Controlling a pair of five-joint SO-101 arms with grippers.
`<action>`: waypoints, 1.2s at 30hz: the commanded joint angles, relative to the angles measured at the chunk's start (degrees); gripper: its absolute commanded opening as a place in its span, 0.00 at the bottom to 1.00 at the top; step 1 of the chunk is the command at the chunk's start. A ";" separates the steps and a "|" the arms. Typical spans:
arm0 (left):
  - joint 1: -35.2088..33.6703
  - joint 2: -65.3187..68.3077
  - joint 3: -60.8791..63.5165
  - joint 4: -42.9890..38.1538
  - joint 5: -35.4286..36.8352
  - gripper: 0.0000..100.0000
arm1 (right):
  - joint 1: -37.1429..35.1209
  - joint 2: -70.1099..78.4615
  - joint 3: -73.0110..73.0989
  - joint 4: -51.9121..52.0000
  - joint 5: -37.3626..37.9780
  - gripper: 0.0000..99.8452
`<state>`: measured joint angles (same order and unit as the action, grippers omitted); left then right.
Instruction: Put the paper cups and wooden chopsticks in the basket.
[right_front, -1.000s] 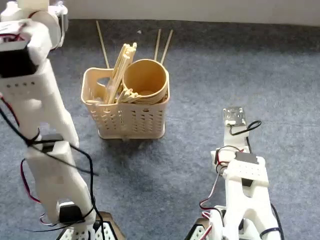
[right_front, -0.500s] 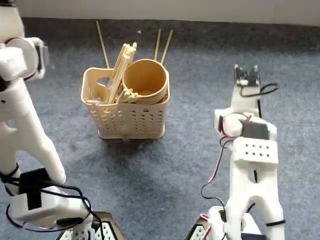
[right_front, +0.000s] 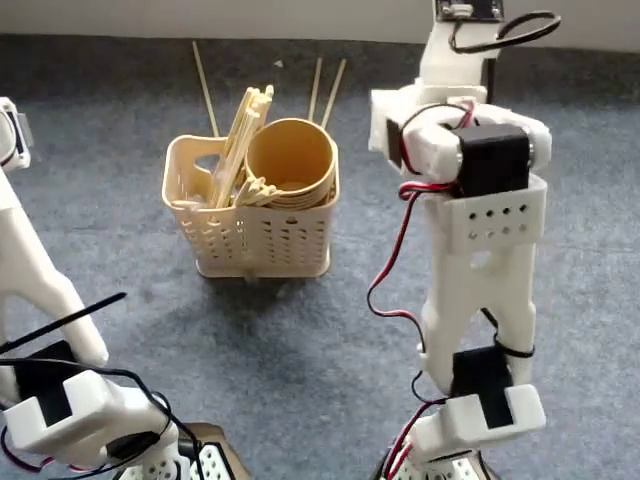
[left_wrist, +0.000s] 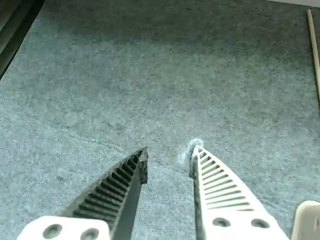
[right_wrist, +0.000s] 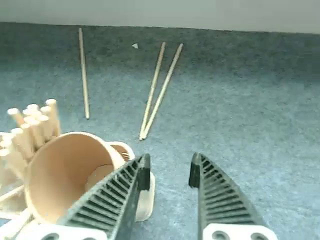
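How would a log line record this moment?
basket: paper cup, chopsticks inside | loose chopsticks: three on carpet | left jaws: open, empty | right jaws: open, empty

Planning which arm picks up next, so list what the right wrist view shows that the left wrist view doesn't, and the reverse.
Right wrist view, not the left: the right gripper, open; the paper cup and bundled chopsticks in the basket; a loose pair of chopsticks lying beyond. Left wrist view, not the right: the left gripper, open above bare carpet, and a dark strip at one corner. Both: carpet and a single loose chopstick; I cannot tell if it's the same one.
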<state>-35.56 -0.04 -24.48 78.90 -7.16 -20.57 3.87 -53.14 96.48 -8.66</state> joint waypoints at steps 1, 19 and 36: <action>-0.40 -2.59 4.00 -4.57 -0.53 0.15 | -4.79 4.44 -8.84 4.18 -1.32 0.14; -2.07 -2.42 6.02 -7.47 -0.44 0.15 | -6.29 10.95 6.37 4.44 -1.05 0.14; -2.07 -2.15 6.11 -7.12 -0.35 0.15 | -1.10 17.63 21.41 -0.22 7.56 0.01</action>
<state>-37.32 -0.04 -18.15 72.31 -7.43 -25.67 18.73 -31.25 96.22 -1.98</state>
